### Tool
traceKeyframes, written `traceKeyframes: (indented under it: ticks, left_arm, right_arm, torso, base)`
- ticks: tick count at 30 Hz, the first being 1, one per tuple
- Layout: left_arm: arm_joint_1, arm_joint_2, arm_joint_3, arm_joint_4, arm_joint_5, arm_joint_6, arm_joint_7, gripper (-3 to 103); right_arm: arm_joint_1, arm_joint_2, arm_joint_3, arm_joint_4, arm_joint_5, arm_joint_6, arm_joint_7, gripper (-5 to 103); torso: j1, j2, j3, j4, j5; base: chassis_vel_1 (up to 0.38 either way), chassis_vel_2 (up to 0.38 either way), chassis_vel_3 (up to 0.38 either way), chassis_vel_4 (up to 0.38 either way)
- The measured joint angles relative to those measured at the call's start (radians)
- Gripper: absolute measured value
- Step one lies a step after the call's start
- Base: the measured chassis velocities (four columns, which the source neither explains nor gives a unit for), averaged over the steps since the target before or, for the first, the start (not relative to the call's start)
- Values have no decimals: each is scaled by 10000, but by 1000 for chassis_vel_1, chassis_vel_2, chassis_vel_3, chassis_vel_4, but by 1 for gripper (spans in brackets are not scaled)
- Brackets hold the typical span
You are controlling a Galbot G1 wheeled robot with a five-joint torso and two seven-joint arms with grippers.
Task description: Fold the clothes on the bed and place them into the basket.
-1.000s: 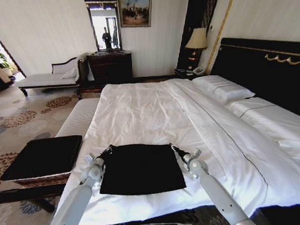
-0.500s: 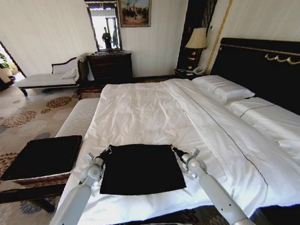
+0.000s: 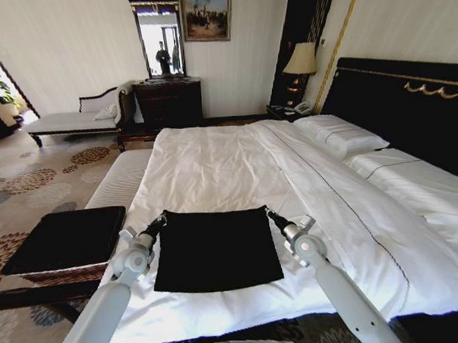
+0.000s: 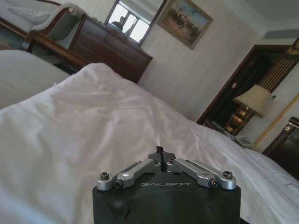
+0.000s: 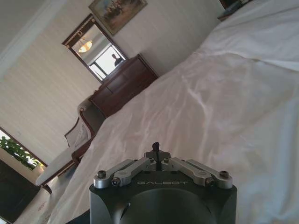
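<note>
The clothes (image 3: 216,248) hang as a black rectangle from my grippers over the near part of the white bed (image 3: 213,161); no lettering shows. My left gripper (image 3: 162,217) is shut on the far left corner of the garment. My right gripper (image 3: 268,211) is shut on the far right corner. Between them the far edge runs straight and taut. In the left wrist view my left gripper (image 4: 160,151) has its fingers drawn together over the sheet, and so has my right gripper (image 5: 156,147) in the right wrist view. The basket (image 3: 65,239), brown wicker with a flat black top, stands on the bench left of the bed.
A pale striped bench (image 3: 119,180) runs along the bed's left side beyond the basket. Pillows (image 3: 341,134) and the black headboard (image 3: 401,103) are at the far right. A dark dresser (image 3: 169,102) and a chaise (image 3: 74,117) stand against the back wall.
Both grippers have moved up from the bed, lifting the garment's far edge. The black cloth now hangs from both grippers.
</note>
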Motion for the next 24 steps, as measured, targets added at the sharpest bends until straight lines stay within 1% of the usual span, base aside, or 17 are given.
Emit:
traceKeyframes:
  ticks: [1,3,5,6,8,14,18,23,24]
  left_arm:
    - [44,134,-80,-329,-89,-30,-66,0]
    - [58,202,-122,-489,-126,-47,-113,0]
    - [102,606,-391,-1306,-255,-125,-270,0]
    - [120,739,-506,-1529,-279,-153,-326,0]
    - [156,856,-634,-1727,-329,-179,-400,0]
    - [699,1362,-1540,-2848,-744,-203,-591,0]
    - [998,1389,-1865,-3267,-840,-203,-664,0]
    - [1866,1251,-2543,-3812,-862,-191,-680,0]
    - [1866,1251,-2543,-3812,-862,-191,-680,0]
  right_arm:
    - [-44,-153,75,344,-38,30,49,1]
    - [-60,-229,107,489,-60,47,67,1]
    - [-103,-663,279,1190,-320,209,107,1]
    - [-105,-759,339,1410,-367,250,130,1]
    - [-112,-816,406,1645,-362,274,187,1]
    - [-368,-1015,898,2942,-148,290,502,1]
    - [-568,-1119,1138,3321,-20,291,577,1]
    - [-1231,-1180,1510,3970,7,287,613,1]
    - [-1231,-1180,1510,3970,7,287,613,1]
  torso:
    - [0,0,0,2,0]
    - [0,0,0,1,0]
    - [0,1,0,0,-1]
    - [0,0,0,-1,0]
    - [0,1,0,-1,1]
    - [-1,1,-1,3,-1]
    - [-1,0,-1,1,0]
    - [0,0,0,0,0]
    - [0,0,0,0,0]
  base:
    - [0,0,0,0]
    - [0,0,0,0]
    - [0,0,0,0]
    - [0,0,0,0]
    - [0,0,0,0]
    - [0,0,0,0]
    - [0,0,0,0]
    - [0,0,0,0]
    - [0,0,0,0]
